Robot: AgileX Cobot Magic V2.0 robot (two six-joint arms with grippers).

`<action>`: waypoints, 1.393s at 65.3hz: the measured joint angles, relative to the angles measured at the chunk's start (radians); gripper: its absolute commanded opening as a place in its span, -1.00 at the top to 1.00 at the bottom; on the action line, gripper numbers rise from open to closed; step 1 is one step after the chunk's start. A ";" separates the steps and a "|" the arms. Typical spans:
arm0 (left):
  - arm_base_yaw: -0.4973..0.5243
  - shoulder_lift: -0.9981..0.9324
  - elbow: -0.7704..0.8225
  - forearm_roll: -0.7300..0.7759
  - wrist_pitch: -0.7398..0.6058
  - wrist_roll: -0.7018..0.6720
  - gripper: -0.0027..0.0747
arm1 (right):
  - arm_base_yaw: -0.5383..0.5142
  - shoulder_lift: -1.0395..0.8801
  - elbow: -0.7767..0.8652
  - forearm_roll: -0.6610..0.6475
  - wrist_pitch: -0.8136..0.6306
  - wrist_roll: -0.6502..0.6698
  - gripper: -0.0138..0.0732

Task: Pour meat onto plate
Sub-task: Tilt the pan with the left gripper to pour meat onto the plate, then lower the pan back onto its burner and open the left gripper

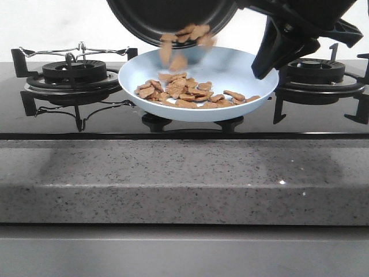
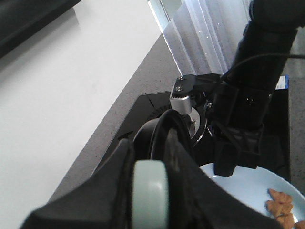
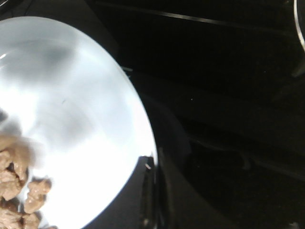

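Jaws: left closed on the frying pan's handle, right closed on the plate's rim. I see the tilted frying pan (image 1: 167, 20) spilling meat (image 1: 187, 92) onto the light-blue plate (image 1: 242, 69).

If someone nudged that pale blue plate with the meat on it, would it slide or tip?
The plate looks glossy and sits tilted on the stove rather than flat, but my right gripper holds its rim, so it probably wouldn't slide or rock easily. It looks stiff and breakable, perhaps ceramic. The meat is heaped toward one side, so the loose pieces would likely shift.
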State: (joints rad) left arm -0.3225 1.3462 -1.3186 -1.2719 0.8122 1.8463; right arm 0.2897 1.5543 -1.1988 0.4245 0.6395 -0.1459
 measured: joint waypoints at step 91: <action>0.505 0.262 -0.004 -0.480 -0.150 -0.861 0.98 | 0.000 0.000 0.000 0.000 0.000 0.000 0.82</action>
State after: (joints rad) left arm 0.1827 1.6083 -1.3223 -1.7523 0.6621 0.9855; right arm 0.2897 1.5543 -1.1988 0.4245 0.6395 -0.1459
